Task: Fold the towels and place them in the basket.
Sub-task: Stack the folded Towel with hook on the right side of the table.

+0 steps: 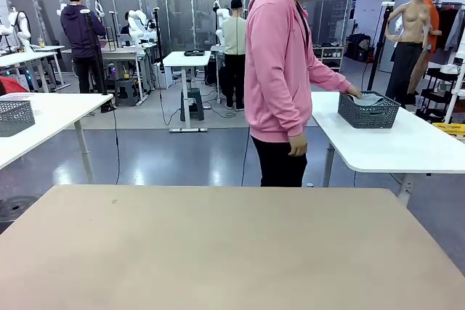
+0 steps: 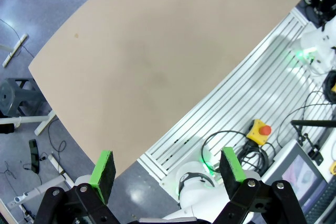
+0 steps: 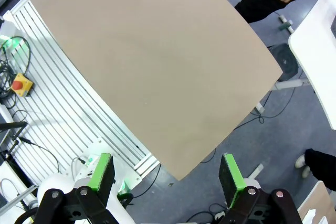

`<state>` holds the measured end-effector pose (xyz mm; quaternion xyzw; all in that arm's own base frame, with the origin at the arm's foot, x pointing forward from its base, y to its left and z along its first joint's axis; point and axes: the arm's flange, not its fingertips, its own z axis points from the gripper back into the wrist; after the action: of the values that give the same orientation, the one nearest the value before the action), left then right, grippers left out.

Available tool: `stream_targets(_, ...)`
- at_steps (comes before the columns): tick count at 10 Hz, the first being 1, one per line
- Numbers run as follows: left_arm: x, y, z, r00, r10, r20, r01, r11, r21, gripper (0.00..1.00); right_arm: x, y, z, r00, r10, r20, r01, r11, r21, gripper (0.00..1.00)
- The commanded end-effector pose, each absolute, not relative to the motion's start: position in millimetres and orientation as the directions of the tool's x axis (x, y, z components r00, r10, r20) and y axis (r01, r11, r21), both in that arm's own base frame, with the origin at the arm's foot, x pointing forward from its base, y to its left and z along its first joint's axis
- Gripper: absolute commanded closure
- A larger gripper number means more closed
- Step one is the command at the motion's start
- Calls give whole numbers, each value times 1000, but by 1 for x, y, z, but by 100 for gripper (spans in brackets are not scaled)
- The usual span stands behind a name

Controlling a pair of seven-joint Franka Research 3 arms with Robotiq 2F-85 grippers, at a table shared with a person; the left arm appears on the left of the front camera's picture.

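Both my left gripper point(image 2: 167, 169) and right gripper point(image 3: 167, 174) are spread wide with nothing in them, hanging high over the tan table point(image 1: 218, 252), while the person point(image 1: 280, 70) across has a hand in the basket point(image 1: 368, 112) on the white side table point(image 1: 407, 147), grey-blue towel point(image 1: 369, 99) inside.

Bright, even overhead light across the hall, and the glossy grey-blue floor point(image 1: 182, 157) throws back pale streaks of glare. The matte beige desk point(image 1: 232, 252) shows no hard shadows, just a soft darker patch in the left wrist view. Both wrist views bend the desk's edges into curves, wide-angle distortion plain. Green status lights glow sharp on the white robot base point(image 2: 202, 174). Focus holds crisp throughout.
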<state>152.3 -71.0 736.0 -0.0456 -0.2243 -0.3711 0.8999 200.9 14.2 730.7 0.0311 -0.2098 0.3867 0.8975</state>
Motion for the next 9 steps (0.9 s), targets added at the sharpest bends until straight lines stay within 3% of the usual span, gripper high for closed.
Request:
stream_targets(1, 152, -70, 736, 630, -646, 431, 685, 724, 84, 0, 200, 13, 732, 628, 671, 394, -695, 711, -104, 0)
stream_targets(9, 152, -70, 736, 630, -646, 431, 685, 724, 84, 0, 200, 13, 732, 628, 671, 394, -695, 711, -104, 0)
